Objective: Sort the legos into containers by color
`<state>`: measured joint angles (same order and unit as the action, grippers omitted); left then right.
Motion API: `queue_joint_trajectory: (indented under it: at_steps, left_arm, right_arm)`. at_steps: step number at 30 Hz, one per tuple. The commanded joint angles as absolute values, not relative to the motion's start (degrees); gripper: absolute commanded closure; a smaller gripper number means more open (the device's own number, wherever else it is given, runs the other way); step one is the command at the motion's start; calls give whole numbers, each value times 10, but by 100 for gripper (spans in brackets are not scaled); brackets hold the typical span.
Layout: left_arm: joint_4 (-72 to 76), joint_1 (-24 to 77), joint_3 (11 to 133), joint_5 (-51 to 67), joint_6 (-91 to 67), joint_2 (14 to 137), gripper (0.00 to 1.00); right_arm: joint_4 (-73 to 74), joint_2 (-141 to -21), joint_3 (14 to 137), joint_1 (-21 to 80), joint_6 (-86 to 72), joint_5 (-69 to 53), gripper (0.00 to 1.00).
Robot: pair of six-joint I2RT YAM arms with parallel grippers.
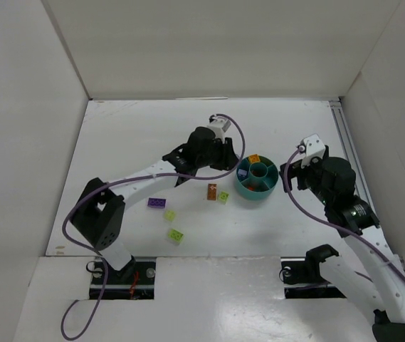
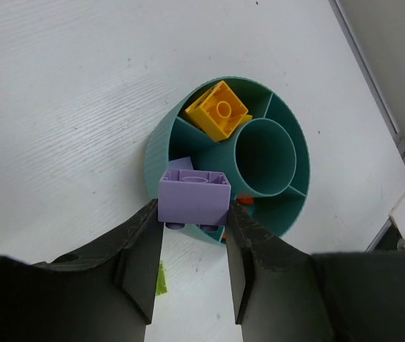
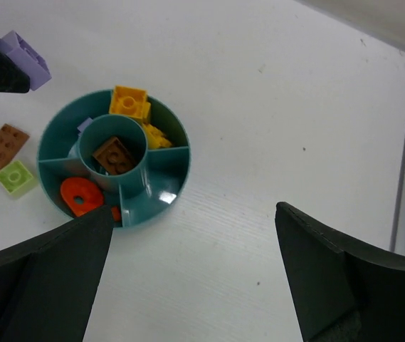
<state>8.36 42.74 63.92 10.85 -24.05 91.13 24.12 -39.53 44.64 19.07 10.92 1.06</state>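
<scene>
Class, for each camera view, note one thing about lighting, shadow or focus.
Top external: even, soft light, only faint shadows around the teal bowl. Left wrist: purple brick sharp, left gripper's fingers dark. Right wrist: bowl sharp, right gripper's fingers dark, soft-edged.

One teal bowl (image 1: 248, 192), five bricks (image 1: 158, 202) on table (image 1: 295, 228)

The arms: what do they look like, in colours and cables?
The left arm and right arm have white links and bulky black joints, each trailed by a loose lilac cable. The left gripper and right gripper each have two flat black fingers. A small green light shows on the right arm.
</scene>
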Motion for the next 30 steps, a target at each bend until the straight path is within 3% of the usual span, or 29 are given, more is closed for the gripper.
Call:
queue_joint_trajectory:
  at_steps: [1,9,13,20,30]
  left_arm:
    - [49,446,707,94,-211,946,100]
    - [20,463,758,88,-199,1007,99]
    - [20,463,766,102,-199,1022,90]
    - [15,468,766,102,-193,1022,64]
    - [20,474,760,119,-188,998,43]
  right_arm:
    - [298,-376,478,180,96,76,0]
    - [339,-352,478,180,96,107,0]
    - [339,-346,478,180,106,113,0]
    - [339,-341,478,180,106,108,0]
    - [339,-341,478,180,117,92,0]
